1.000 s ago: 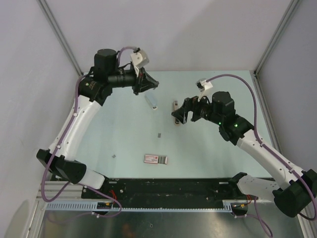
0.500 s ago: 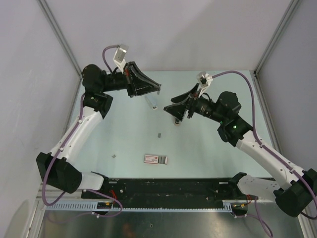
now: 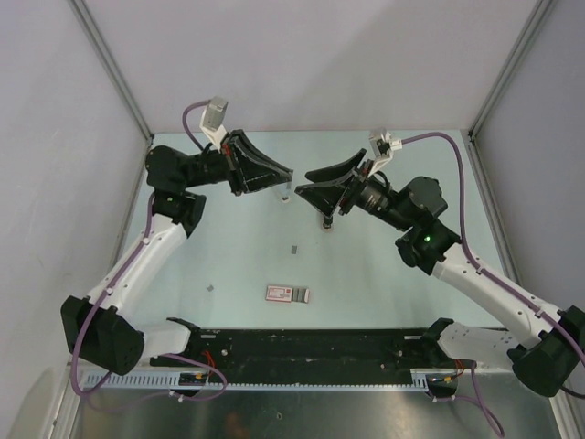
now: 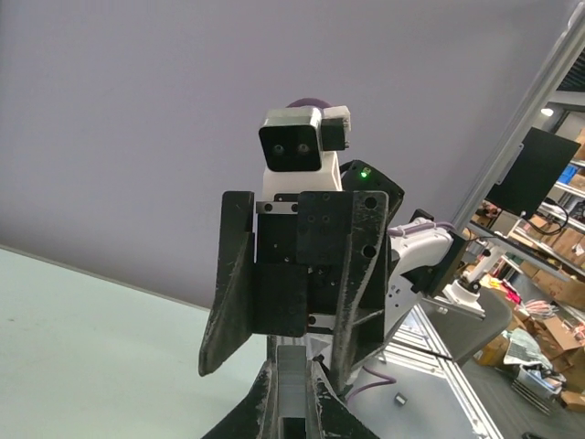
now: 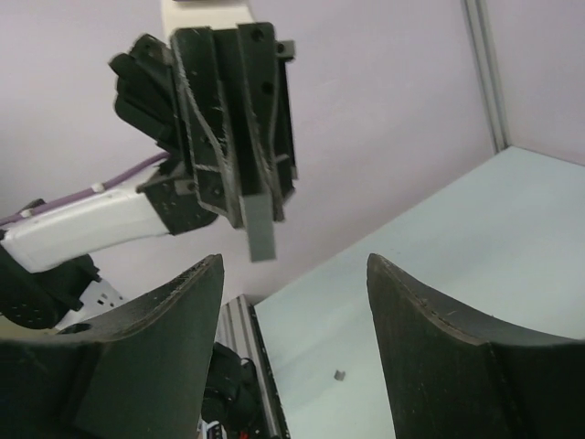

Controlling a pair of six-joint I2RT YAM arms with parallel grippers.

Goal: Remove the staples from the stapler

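**Position of parts.** A red-and-white pack lies flat on the tabletop, and neither arm is near it. Both arms are raised well beyond the pack. Their tips face each other, near but apart.

**Left fingers**: pressed together on a thin grey strip. The strip is pinched at one end. The other end hangs down free, clear of the tabletop. It cannot be told whether the strip is a row of staples or a part of the stapler.

**Right fingers**: spread, with nothing between them. In the right wrist view the free end of the strip stands ahead of the gap, nearer one finger than the other, and appears not yet inside it.

**Loose items.** A small grey piece lies just beyond the pack, and another lies to its left. A small dark piece lies farther beyond the pack, below the right fingers.

**Step in hand (judgement).** The arms appear to be passing the strip, or taking a joint hold on it, in the air — away from the pack.

**Next move (judgement).** The right fingers need to advance until the free end sits squarely between them, flat faces toward the pads, and then close. The strip is thin, so a small misalignment could miss it or twist it in the left pinch. The left fingers should hold firm until the right grip is secure.
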